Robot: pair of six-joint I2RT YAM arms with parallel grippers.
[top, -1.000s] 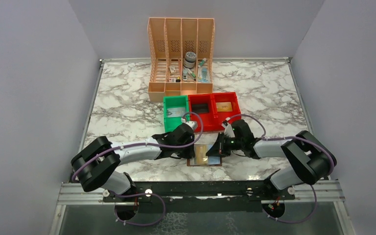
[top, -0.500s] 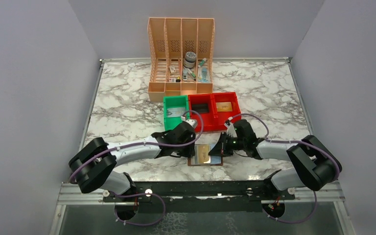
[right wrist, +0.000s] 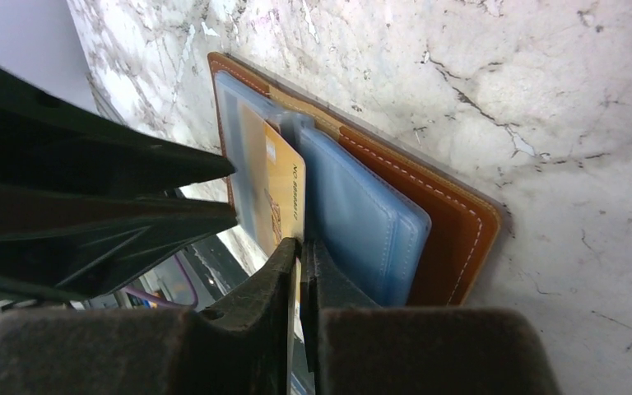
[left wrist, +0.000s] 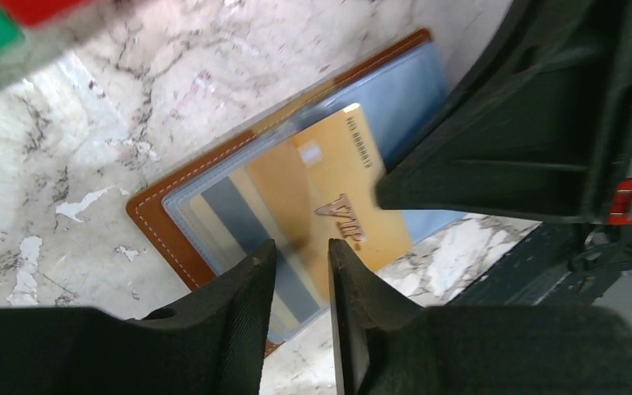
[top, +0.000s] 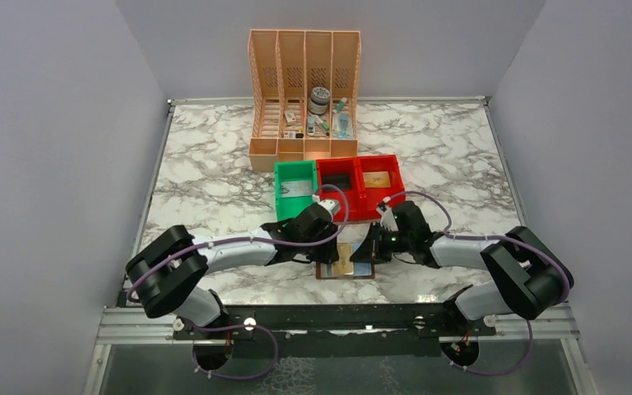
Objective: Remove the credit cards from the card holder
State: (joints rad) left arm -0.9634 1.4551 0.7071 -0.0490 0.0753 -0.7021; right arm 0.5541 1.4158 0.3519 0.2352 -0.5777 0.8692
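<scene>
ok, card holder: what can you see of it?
The card holder is brown, leather-look, with pale edge stitching, lying open and flat on the marble table. Bluish clear sleeves fill the inside. A gold card sticks partway out of one; the right gripper pinches that card's edge. The left gripper hovers over the holder, jaws slightly apart; contact unclear.

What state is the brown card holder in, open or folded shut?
Open. The card holder lies spread flat on the table, its blue sleeves and a gold card facing up.

Even bright light, glare on card holder [left wrist: 158,216]
</scene>
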